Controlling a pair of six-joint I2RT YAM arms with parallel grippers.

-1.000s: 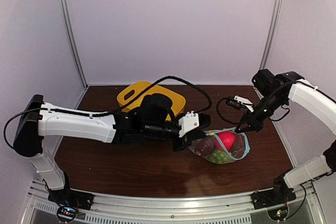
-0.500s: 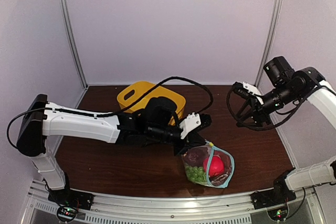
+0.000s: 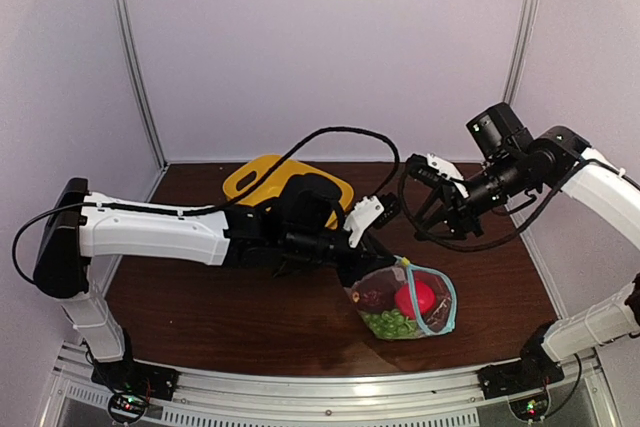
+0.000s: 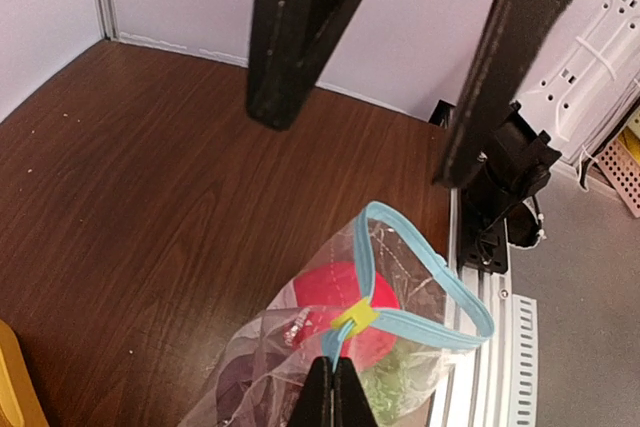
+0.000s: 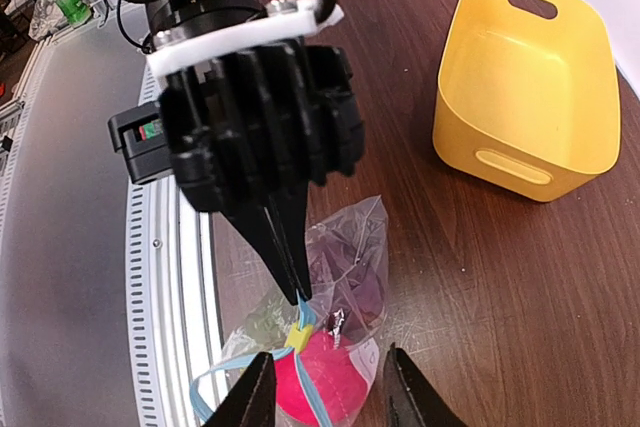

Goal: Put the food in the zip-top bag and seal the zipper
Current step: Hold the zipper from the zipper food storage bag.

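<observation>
Toward the front edge of the desk (image 3: 200, 312), right of centre, is the bag (image 3: 400, 305), with all the food inside it: the pink fruit (image 4: 325, 292) uppermost near the mouth, the grapes (image 3: 388, 325) on the side nearest the front edge, and the maroon fruit (image 5: 352, 282) on the side facing the left arm. Whether the bag's base rests on the desk or hangs just above it cannot be told.

The zipper (image 4: 455, 297) is unsealed. Its blue strip stands apart in a wide loop around the mouth, and the two sides meet only at a small yellow tab (image 4: 354, 317).

The left hand (image 4: 333, 375) has its fingers pressed together on the zipper just at that tab, pinching the bag by this corner of the mouth. Its arm reaches across from the left edge, well above the desk.

The right hand (image 5: 325, 392) hovers above the bag, on the side toward the right edge, with its fingers spread moderately wide and nothing between them. It is clear of the bag and does not touch the plastic.

Well behind, near the back edge and left of centre, stands the yellow basket (image 3: 262, 179), upright and apart from both hands.
</observation>
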